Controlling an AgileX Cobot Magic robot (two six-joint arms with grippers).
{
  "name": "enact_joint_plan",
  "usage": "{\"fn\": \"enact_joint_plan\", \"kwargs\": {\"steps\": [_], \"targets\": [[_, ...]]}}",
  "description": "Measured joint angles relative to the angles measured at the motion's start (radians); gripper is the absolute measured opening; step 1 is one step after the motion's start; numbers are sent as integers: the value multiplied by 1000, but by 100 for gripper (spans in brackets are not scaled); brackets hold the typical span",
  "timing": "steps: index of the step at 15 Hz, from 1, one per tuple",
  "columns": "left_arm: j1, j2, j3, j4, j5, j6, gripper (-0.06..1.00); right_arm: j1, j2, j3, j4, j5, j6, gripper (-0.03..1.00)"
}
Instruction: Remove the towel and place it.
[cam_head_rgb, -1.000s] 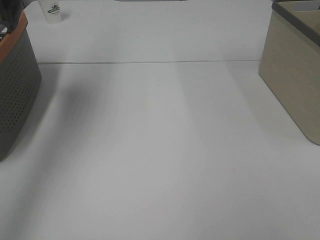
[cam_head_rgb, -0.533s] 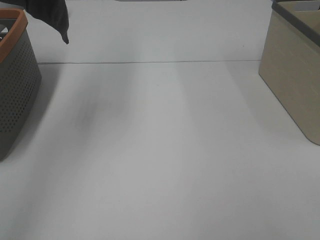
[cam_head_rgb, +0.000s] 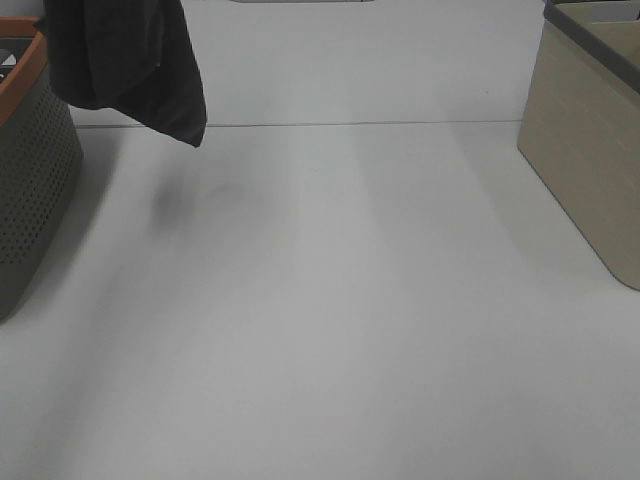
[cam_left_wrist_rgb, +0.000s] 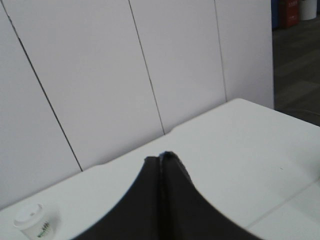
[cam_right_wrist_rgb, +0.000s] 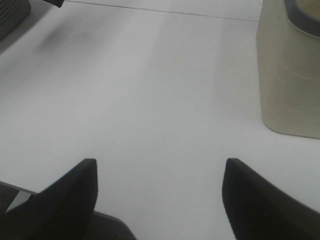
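The dark charcoal towel (cam_head_rgb: 125, 60) hangs in the air at the far left of the exterior view. It hangs beside the grey basket (cam_head_rgb: 30, 170) and its lowest corner is above the table. Its top runs out of the picture, so the grip on it does not show there. In the left wrist view my left gripper (cam_left_wrist_rgb: 160, 156) has its dark fingers pressed together, and the cloth below them is hidden. My right gripper (cam_right_wrist_rgb: 160, 161) is open and empty, well above the near part of the table. A dark towel corner (cam_right_wrist_rgb: 54, 2) shows at the edge of that view.
The grey perforated basket with an orange rim stands at the left edge. A beige basket (cam_head_rgb: 590, 150) with a dark rim stands at the right and also shows in the right wrist view (cam_right_wrist_rgb: 290, 75). A white paper cup (cam_left_wrist_rgb: 34, 222) stands at the back left. The white table (cam_head_rgb: 330, 300) spans between the baskets.
The towel has come into view at the top left and has moved right and lower. It now covers the paper cup in the exterior view.
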Motion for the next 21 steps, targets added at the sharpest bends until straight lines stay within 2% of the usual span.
{"fn": "enact_joint_plan", "kwargs": {"steps": [2, 5, 6, 8, 9, 10, 11, 13, 17, 19, 20, 21], "targets": [[0, 3, 0, -43, 134, 70, 0, 0, 0, 0, 21, -3, -25, 69], [0, 12, 0, -114, 400, 276, 0, 0, 60, 0, 96, -6, -97, 69], [0, 17, 0, -130, 430, 309, 0, 0, 80, 0, 110, -6, -114, 69], [0, 42, 0, -172, 556, 379, 0, 0, 158, -11, 162, -17, -192, 69], [0, 58, 0, -180, 608, 388, 0, 0, 201, -11, 194, -41, -248, 69], [0, 99, 0, -183, 715, 391, 0, 0, 279, -11, 289, -124, -358, 69], [0, 120, 0, -183, 760, 391, 0, 0, 314, -11, 344, -171, -406, 69], [0, 141, 8, -183, 780, 391, 0, 0, 365, -11, 401, -217, -496, 69], [0, 159, 23, -173, 785, 404, 0, 0, 561, -11, 486, -329, -815, 69], [0, 165, 52, -148, 784, 456, 0, 0, 690, -11, 659, -385, -983, 69], [0, 165, 64, -142, 784, 487, 0, 0, 721, -11, 704, -388, -1027, 69], [0, 165, 119, -117, 784, 638, 0, 0, 877, -11, 933, -391, -1290, 69]]}}
